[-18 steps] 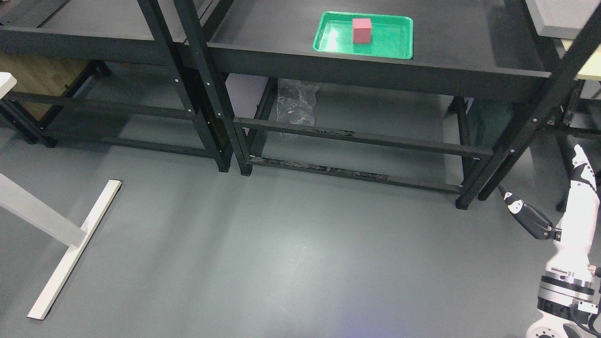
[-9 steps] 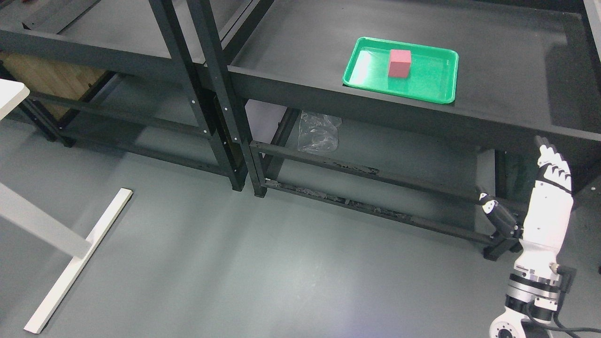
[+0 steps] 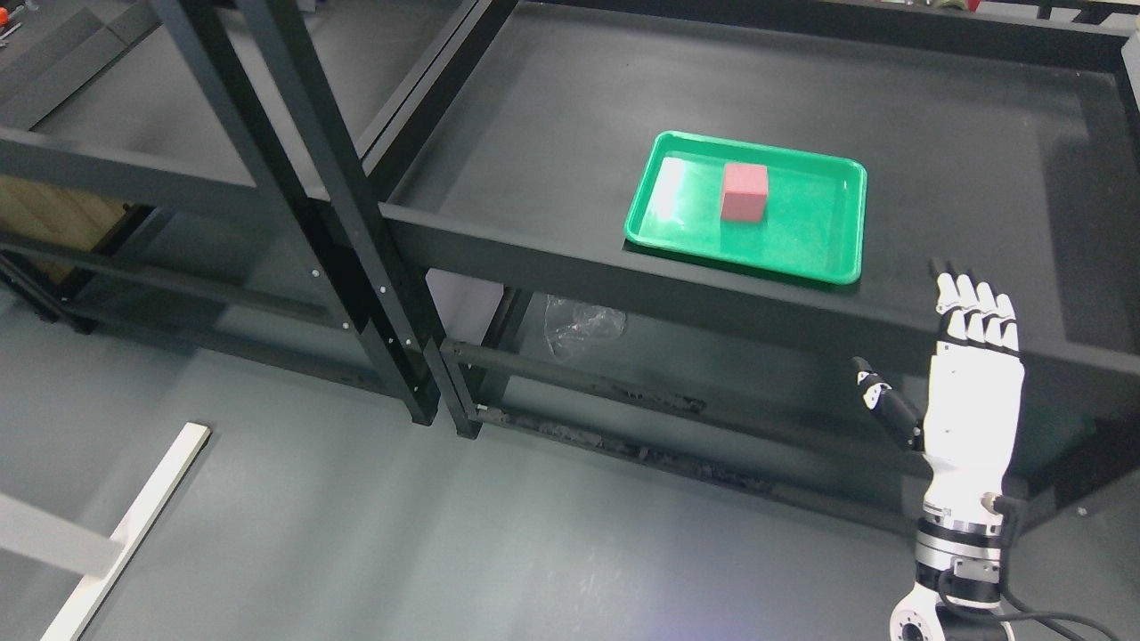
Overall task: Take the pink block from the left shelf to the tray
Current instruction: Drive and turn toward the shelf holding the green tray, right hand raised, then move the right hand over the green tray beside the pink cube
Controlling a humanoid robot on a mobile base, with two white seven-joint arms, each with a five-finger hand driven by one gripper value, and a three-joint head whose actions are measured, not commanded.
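Under the right-hand rack, a crumpled clear plastic bag point(image 3: 581, 322) lies on the grey floor point(image 3: 374, 525) just behind the lower crossbar point(image 3: 623, 392). A white table leg and foot point(image 3: 107, 534) angle across the floor at the bottom left, well apart from the racks.

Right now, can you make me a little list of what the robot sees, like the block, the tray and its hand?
block: a pink cube block, sitting upright inside the tray, left of its middle
tray: a green plastic tray with a raised rim, on the black metal shelf, near its front edge
right hand: white robot hand, fingers straight and spread, holding nothing, in front of the shelf and apart from the tray
left hand: not in view
under the shelf: a crumpled clear plastic bag
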